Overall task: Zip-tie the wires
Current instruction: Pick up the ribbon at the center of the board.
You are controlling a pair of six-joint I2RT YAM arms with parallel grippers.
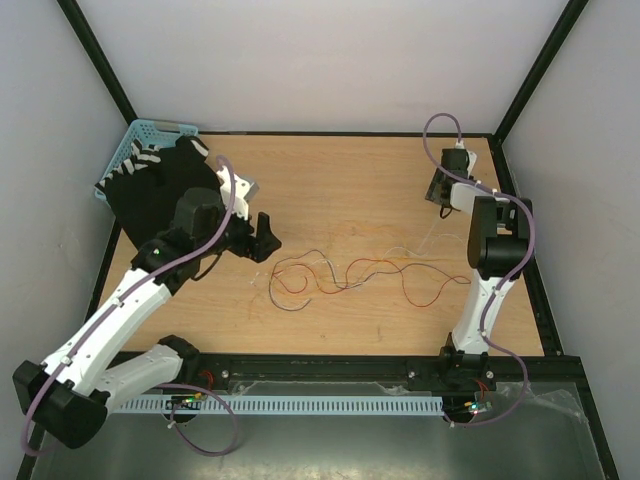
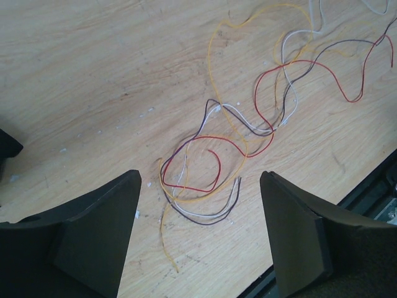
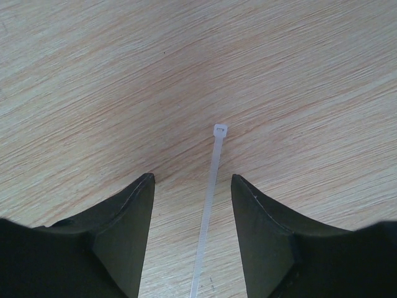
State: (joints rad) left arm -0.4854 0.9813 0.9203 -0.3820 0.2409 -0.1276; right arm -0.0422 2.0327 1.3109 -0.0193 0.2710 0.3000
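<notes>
A loose tangle of thin wires (image 1: 345,275), red, yellow, white and dark, lies on the wooden table in the middle. In the left wrist view the wires (image 2: 205,138) lie just ahead of and between my open fingers. My left gripper (image 1: 262,238) (image 2: 200,177) is open and empty, just left of the tangle. A white zip tie (image 3: 211,186) lies flat on the wood, its head pointing away, between the fingers of my right gripper (image 3: 192,178). The right gripper (image 1: 442,190) is open over it at the far right and holds nothing.
A blue basket (image 1: 150,130) stands at the back left, partly behind a black sheet (image 1: 160,190). A black rail (image 1: 330,370) and a white slotted duct (image 1: 300,405) run along the near edge. Enclosure walls and black posts stand on three sides.
</notes>
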